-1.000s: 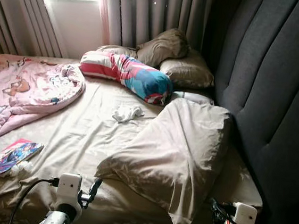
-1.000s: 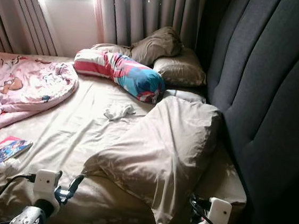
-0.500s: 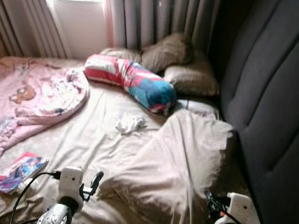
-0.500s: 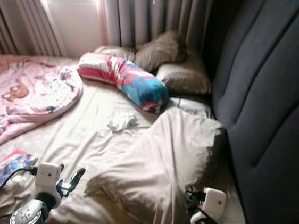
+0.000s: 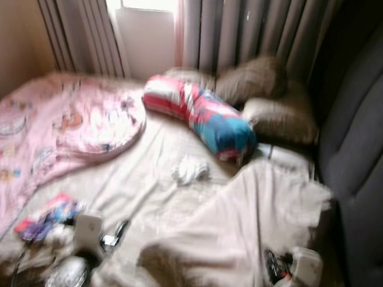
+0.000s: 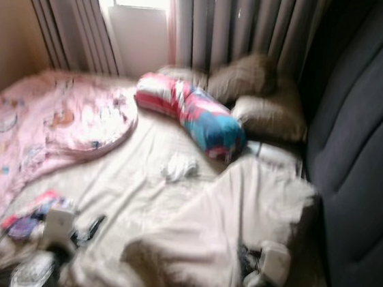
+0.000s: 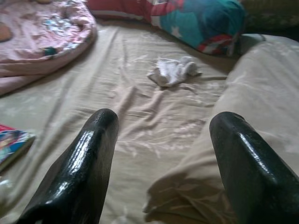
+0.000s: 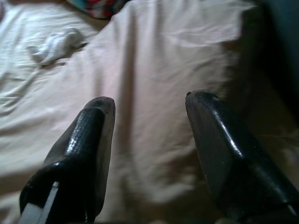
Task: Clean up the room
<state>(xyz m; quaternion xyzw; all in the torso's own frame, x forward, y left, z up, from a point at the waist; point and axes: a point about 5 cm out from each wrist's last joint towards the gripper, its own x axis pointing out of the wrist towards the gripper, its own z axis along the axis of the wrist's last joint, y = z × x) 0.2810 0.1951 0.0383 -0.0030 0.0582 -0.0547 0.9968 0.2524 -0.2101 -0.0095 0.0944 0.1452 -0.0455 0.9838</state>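
Both hands hover open over the bed (image 5: pixel 137 199): the left hand (image 7: pixel 161 140), the right hand (image 8: pixel 149 121). A white cloth (image 7: pixel 172 71) lies crumpled beside the large beige pillow (image 5: pixel 250 239).

Your head cameras are looking down across the bed (image 5: pixel 139 186) toward the curtains (image 5: pixel 259 20), pretty blurry. Each wrist camera is peering low along its open jaws, close over the sheet; both are catching the white cloth (image 7: pixel 172 71) ahead of the fingertips.
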